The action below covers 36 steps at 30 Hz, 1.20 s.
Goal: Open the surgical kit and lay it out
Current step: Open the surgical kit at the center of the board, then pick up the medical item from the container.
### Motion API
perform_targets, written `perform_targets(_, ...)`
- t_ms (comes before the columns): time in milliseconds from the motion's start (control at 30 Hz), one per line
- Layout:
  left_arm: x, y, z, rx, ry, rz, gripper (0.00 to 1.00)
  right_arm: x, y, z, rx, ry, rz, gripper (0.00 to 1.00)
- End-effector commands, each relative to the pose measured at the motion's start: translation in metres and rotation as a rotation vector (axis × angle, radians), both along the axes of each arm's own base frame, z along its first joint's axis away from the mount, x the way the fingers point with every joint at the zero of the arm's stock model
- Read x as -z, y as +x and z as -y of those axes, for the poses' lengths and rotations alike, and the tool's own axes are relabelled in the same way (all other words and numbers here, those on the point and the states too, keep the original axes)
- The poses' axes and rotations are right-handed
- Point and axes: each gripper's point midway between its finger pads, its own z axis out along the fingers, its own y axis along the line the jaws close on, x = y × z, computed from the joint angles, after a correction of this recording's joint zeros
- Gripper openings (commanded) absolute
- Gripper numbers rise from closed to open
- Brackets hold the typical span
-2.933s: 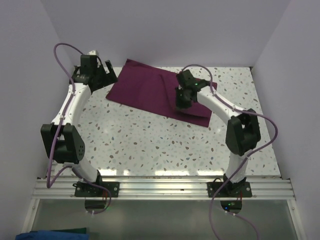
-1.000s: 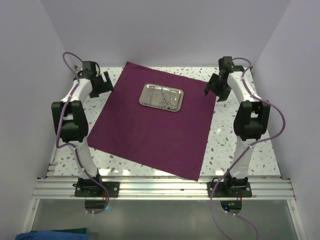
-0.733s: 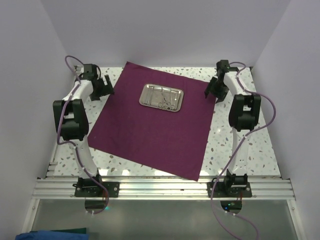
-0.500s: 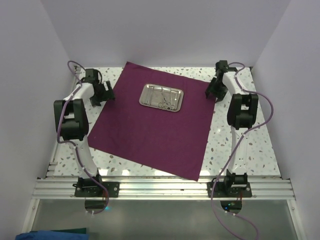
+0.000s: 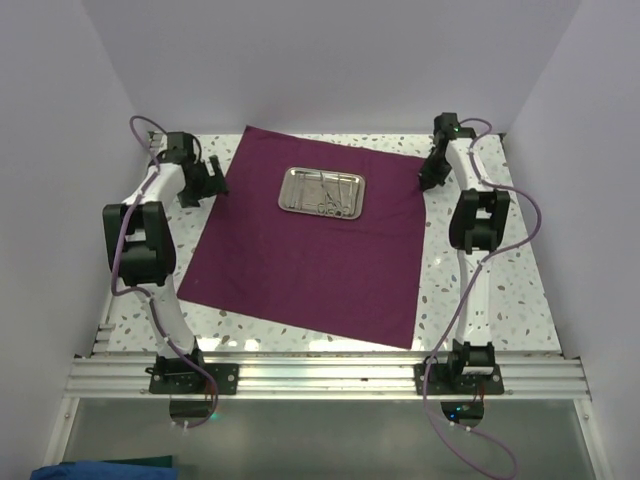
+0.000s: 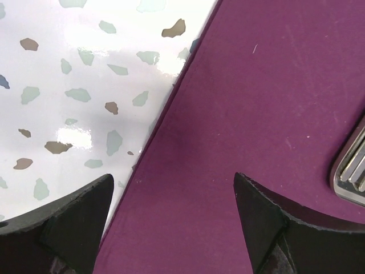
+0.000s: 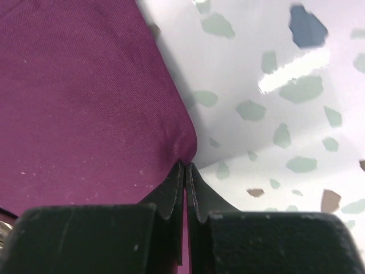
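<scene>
The dark purple-maroon cloth wrap (image 5: 300, 262) lies spread flat on the table. A small shiny steel tray (image 5: 283, 192) sits on its far half and holds thin silver instruments (image 5: 325, 198). My left gripper (image 5: 214, 183) is open at the cloth's far left edge. In the left wrist view the left gripper (image 6: 172, 182) straddles that edge, with cloth (image 6: 256, 103) below it and a tray corner (image 6: 352, 171) at the right. My right gripper (image 5: 429, 177) is at the cloth's far right corner. In the right wrist view the right gripper (image 7: 185, 166) is shut on the cloth's edge (image 7: 85, 97).
The white speckled tabletop (image 5: 500, 290) shows around the cloth. White walls close in on the left, back and right. The aluminium rail (image 5: 320, 378) with both arm bases runs along the near edge.
The folded wrap has been opened flat, uncovering the tray. In the last half second the right gripper pulled its corner back and slightly left, squaring the cloth. The left gripper shifted slightly.
</scene>
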Motion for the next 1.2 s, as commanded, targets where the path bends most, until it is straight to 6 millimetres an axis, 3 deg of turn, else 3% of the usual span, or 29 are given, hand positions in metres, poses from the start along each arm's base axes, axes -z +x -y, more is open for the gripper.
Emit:
perform_targets(0,-0.040,0.013,0.000,0.007,-0.010,0.082,0.89,0.005,0.043,-0.008,0.029,0.026,0.133,0.00)
perform_targets(133,-0.048,0.022,0.002,0.006,-0.030,0.095,0.89,0.001,0.055,-0.014,0.020,0.060,0.182,0.00)
perform_targets(167,-0.052,0.024,0.005,0.007,-0.042,0.104,0.89,0.000,0.053,-0.016,0.015,0.069,0.180,0.04)
perform_targets(200,-0.060,0.030,0.007,0.011,-0.048,0.125,0.89,-0.002,0.053,-0.016,0.002,0.069,0.186,0.21)
perform_targets(233,-0.066,0.034,0.010,0.016,-0.050,0.144,0.89,-0.005,0.052,-0.017,-0.008,0.071,0.191,0.47)
perform_targets(267,-0.076,0.040,0.017,0.030,-0.044,0.172,0.89,-0.011,0.045,-0.014,-0.009,0.057,0.187,0.81)
perform_targets(333,-0.081,0.046,0.025,0.043,-0.025,0.185,0.89,-0.022,0.039,-0.007,-0.022,0.019,0.189,0.93)
perform_targets(367,-0.085,0.050,0.026,0.037,-0.002,0.191,0.89,-0.020,0.031,-0.005,-0.028,0.002,0.170,0.95)
perform_targets(400,-0.092,0.056,0.033,0.040,0.009,0.212,0.88,-0.045,0.028,0.001,-0.030,-0.034,0.203,0.95)
perform_targets(433,-0.089,0.056,0.045,0.050,0.018,0.198,0.88,-0.053,0.024,0.003,-0.030,-0.047,0.207,0.95)
perform_targets(467,-0.091,0.058,0.056,0.052,0.036,0.205,0.87,-0.049,0.010,0.005,-0.028,-0.057,0.175,0.95)
perform_targets(500,-0.092,0.059,0.059,0.047,0.058,0.215,0.87,-0.078,0.004,0.006,-0.024,-0.065,0.220,0.95)
perform_targets(533,-0.102,0.064,0.065,0.053,0.070,0.264,0.88,-0.090,-0.003,0.006,-0.018,-0.062,0.234,0.94)
perform_targets(567,-0.093,0.060,0.078,0.072,0.084,0.265,0.89,-0.077,-0.024,0.005,-0.018,-0.056,0.183,0.94)
perform_targets(600,-0.095,0.060,0.082,0.073,0.081,0.288,0.90,-0.111,-0.029,0.001,-0.020,-0.035,0.267,0.93)
perform_targets(633,-0.105,0.064,0.087,0.067,0.069,0.335,0.92,-0.116,-0.038,-0.001,-0.019,-0.023,0.276,0.93)
perform_targets(667,-0.103,0.063,0.097,0.074,0.035,0.337,0.95,-0.097,-0.060,-0.005,-0.026,-0.015,0.225,0.93)
perform_targets(733,-0.098,0.067,0.112,0.130,0.013,0.329,0.98,-0.122,-0.076,-0.012,-0.042,-0.005,0.292,0.93)
perform_targets(800,-0.105,0.073,0.139,0.214,-0.009,0.341,1.00,-0.115,-0.100,-0.022,-0.073,-0.002,0.261,0.93)
perform_targets(833,-0.089,0.078,0.146,0.230,0.002,0.311,1.00,-0.128,-0.109,-0.024,-0.081,-0.002,0.284,0.93)
perform_targets(867,-0.104,0.090,0.156,0.232,0.009,0.346,1.00,-0.120,-0.121,-0.029,-0.097,0.000,0.256,0.93)
perform_targets(900,-0.098,0.090,0.158,0.228,0.011,0.318,1.00,-0.120,-0.129,-0.030,-0.104,0.001,0.247,0.93)
perform_targets(933,-0.078,0.096,0.163,0.216,0.000,0.279,1.00,-0.122,-0.135,-0.033,-0.115,0.005,0.250,0.93)
perform_targets(967,-0.088,0.107,0.167,0.209,-0.010,0.308,0.99,-0.126,-0.146,-0.033,-0.120,0.003,0.254,0.93)
perform_targets(1000,-0.086,0.111,0.169,0.206,-0.014,0.306,0.98,-0.129,-0.153,-0.034,-0.125,0.005,0.253,0.93)
perform_targets(1033,-0.070,0.115,0.171,0.201,-0.015,0.283,0.96,-0.132,-0.159,-0.034,-0.129,0.002,0.258,0.93)
perform_targets(1167,-0.066,0.130,0.192,0.229,-0.029,0.324,0.93,-0.150,-0.188,-0.031,-0.142,-0.004,0.302,0.93)
